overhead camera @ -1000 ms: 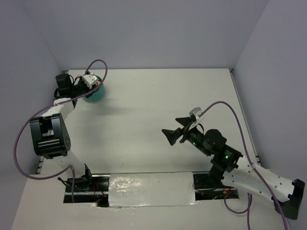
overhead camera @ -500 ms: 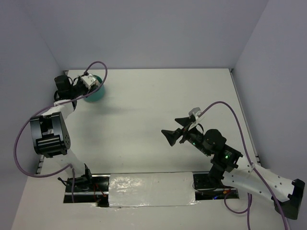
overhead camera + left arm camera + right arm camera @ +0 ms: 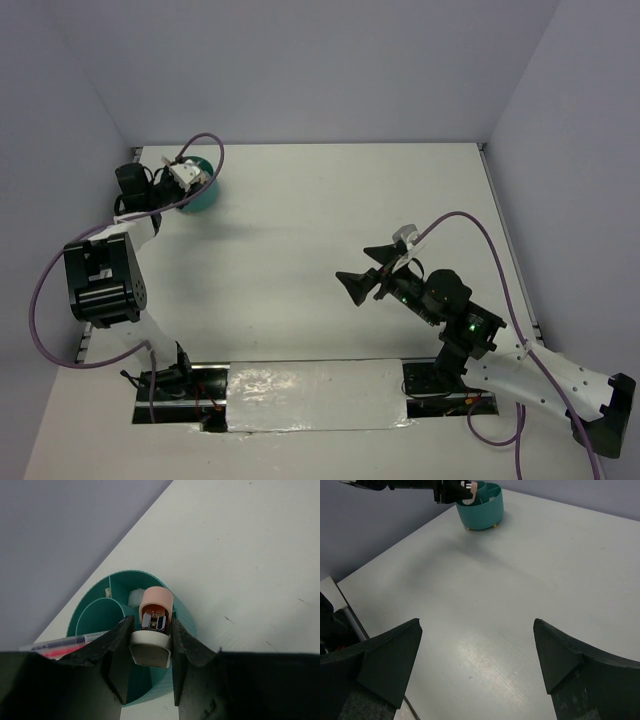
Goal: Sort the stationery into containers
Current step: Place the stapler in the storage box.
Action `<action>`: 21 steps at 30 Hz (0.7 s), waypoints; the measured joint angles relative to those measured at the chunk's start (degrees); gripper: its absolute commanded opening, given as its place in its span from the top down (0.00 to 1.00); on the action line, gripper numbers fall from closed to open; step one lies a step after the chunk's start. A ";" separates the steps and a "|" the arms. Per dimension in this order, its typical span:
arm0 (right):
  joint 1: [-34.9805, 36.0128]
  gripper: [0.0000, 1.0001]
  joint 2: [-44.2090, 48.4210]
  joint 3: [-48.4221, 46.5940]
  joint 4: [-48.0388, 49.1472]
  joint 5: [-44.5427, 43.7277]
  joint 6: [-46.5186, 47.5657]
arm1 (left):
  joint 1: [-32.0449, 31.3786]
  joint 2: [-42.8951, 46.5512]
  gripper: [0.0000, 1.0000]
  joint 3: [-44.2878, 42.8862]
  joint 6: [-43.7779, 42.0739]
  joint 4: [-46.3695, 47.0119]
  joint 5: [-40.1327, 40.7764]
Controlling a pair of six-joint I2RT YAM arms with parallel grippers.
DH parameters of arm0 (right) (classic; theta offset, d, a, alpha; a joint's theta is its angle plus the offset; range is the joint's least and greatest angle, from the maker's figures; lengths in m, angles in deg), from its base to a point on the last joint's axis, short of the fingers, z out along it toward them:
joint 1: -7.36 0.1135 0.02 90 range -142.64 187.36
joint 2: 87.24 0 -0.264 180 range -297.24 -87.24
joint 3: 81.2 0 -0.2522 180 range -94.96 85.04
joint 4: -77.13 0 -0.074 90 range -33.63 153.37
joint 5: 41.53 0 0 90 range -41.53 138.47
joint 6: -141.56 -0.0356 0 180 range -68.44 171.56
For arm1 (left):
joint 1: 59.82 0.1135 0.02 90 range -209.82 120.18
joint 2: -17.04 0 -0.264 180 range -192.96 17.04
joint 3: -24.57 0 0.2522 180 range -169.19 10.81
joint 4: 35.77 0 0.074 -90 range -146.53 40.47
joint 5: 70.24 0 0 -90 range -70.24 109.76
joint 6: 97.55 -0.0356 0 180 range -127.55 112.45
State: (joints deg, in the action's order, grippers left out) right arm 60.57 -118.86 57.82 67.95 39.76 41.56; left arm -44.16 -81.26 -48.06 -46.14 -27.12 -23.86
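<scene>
While the left jaws stand clamped on a pink-capped white oblong plastic piece (image 3: 155, 611), shifted slightly since a second ago above the round teal plastic compartmented cup (image 3: 131, 573) at the far-left corner of the white counter (image 3: 250, 555), release there appears next; right jaws apart, empty, well away.

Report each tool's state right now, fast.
Left tool: closed on the pink oblong piece, over the teal cup.
Right tool: open, holding nothing.
</scene>
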 measured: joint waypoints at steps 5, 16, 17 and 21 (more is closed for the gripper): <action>0.00 0.00 -0.13 0.00 0.00 0.63 0.02 | 0.02 -0.76 0.84 1.27 0.52 1.88 1.27; 0.00 0.00 -1.49 -0.11 -0.09 2.10 0.02 | 0.02 -1.20 0.80 1.51 1.57 4.20 2.64; 0.00 0.00 -1.49 -0.11 -0.11 2.12 0.02 | 0.02 -1.33 0.79 1.51 1.60 4.33 2.71; 0.00 0.00 -1.64 -0.11 -0.22 2.14 0.04 | 0.02 -2.58 0.74 1.51 2.56 4.68 3.04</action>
State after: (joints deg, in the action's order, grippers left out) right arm 60.57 -120.50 57.71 67.73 41.90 41.60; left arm -44.14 -83.84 -46.56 -43.58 -22.44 -20.82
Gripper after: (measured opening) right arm 0.996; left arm 0.435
